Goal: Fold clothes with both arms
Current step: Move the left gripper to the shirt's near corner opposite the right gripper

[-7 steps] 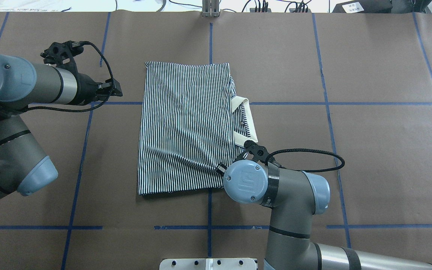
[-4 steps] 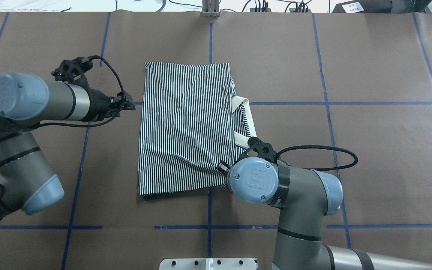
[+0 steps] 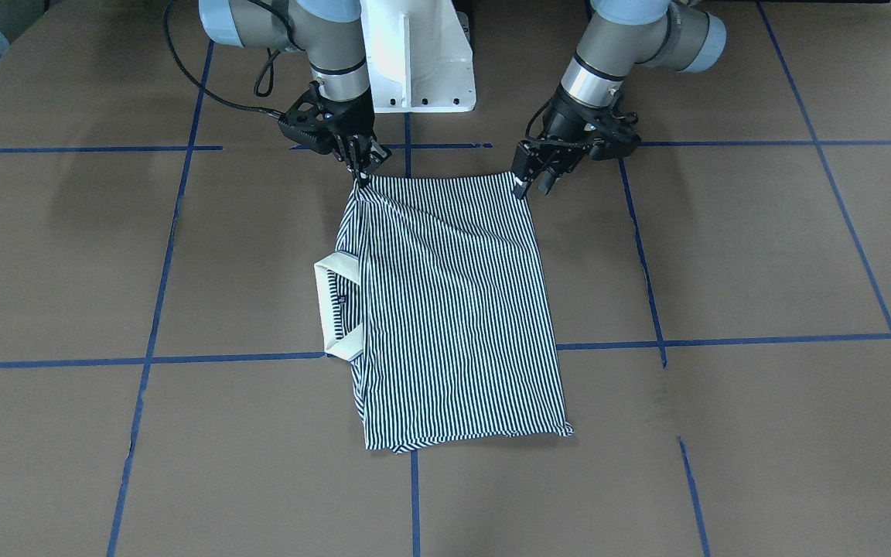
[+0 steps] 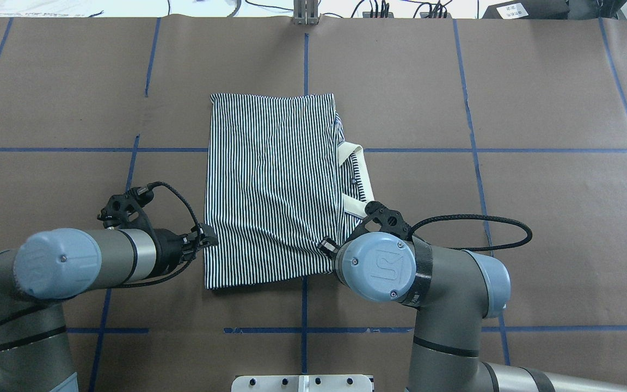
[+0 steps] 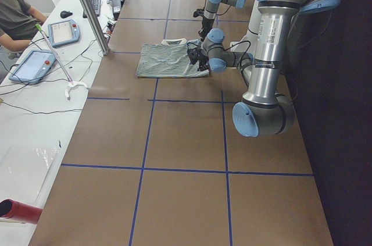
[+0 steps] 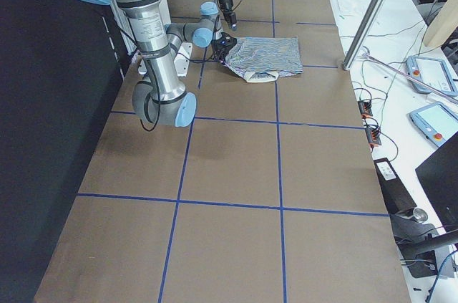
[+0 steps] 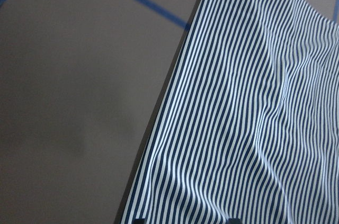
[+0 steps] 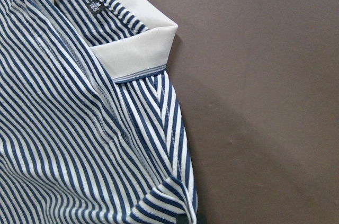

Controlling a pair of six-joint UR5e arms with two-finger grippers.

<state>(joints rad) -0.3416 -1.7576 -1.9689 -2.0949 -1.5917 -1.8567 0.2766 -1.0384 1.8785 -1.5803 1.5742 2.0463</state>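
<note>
— So, where does the polo shirt (image 4: 270, 185) lie?

— Folded into a narrow rectangle on the brown-papered table (image 4: 536, 218), about mid-table and straight out from the robot's base; its cream collar (image 4: 360, 179) pokes out on the robot's right side, and one short edge faces the robot.

— And the right gripper (image 3: 360, 169)?

— At the corner of that near edge on the robot's right; its jaws are clenched on the striped cloth; the corner is pulled up into a small peak, with a crease running from it across the fabric; the right wrist view shows the cloth bunched at the bottom of the frame, the collar just beyond.

— The left gripper (image 3: 532, 182)?

— At the other near corner, on the robot's left; its jaws are spread apart, grasping nothing; in the left wrist view the two dark tips sit wide at the bottom edge, with the shirt's side edge and stripes between them; whether they touch the cloth I cannot tell.

— So the shirt spans the two?

— Yes; its near edge runs from one gripper to the other.
</note>
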